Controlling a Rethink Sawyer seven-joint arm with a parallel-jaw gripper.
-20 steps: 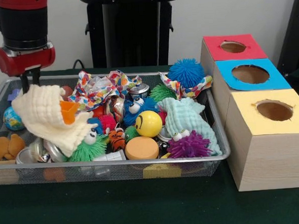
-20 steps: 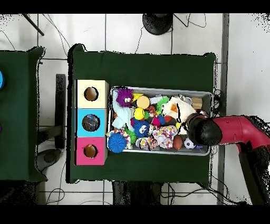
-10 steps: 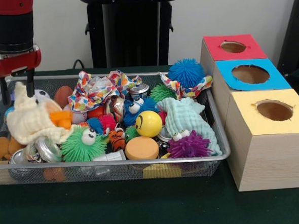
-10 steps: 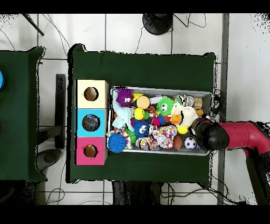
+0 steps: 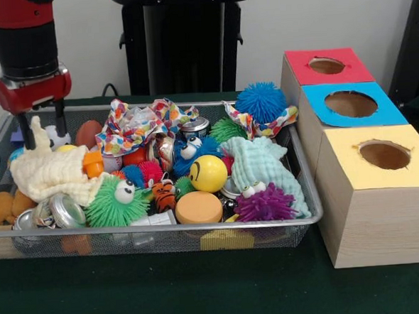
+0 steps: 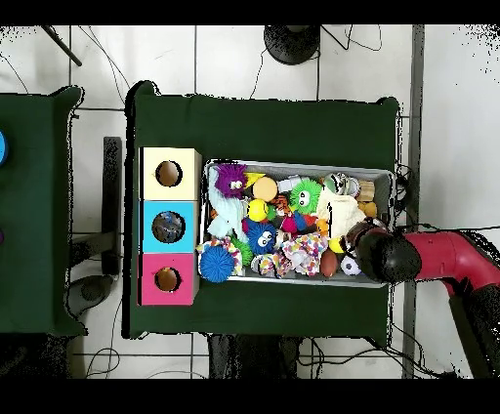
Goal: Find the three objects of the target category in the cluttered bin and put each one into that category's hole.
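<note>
Three wooden boxes stand in a row beside the mesh bin [image 5: 157,235], and we see that the farthest from the front camera carries the red top with its round hole [image 5: 326,65]; the blue-topped box [image 5: 351,104] and yellow-topped box [image 5: 384,155] follow it. We find the bin a shallow rectangle of silver wire with a thick metal rim, heaped with soft and rubbery things. At its left end in the front view we see the gripper [image 5: 43,131], two thin dark fingers hanging below a red collar, spread apart with the peak of a cream waffle-textured cloth [image 5: 50,174] rising between them; we cannot tell whether they touch it. We see the cloth draped in folds over an orange piece and some shiny round metal tins [image 5: 63,208]. Just left of the cloth, against the bin's end wall, we make out a tan-brown plush shape [image 5: 6,206], smooth and rounded, partly hidden; we cannot make out a face on it. Nearby we note a green spiky ball with googly eyes [image 5: 116,202], a yellow smooth ball [image 5: 208,173], a flat orange disc [image 5: 198,207], a purple spiky ball [image 5: 267,203], a pale mint knitted cloth [image 5: 262,164], a blue spiky ball [image 5: 261,101] and a crumpled polka-dot fabric [image 5: 140,123].
</note>
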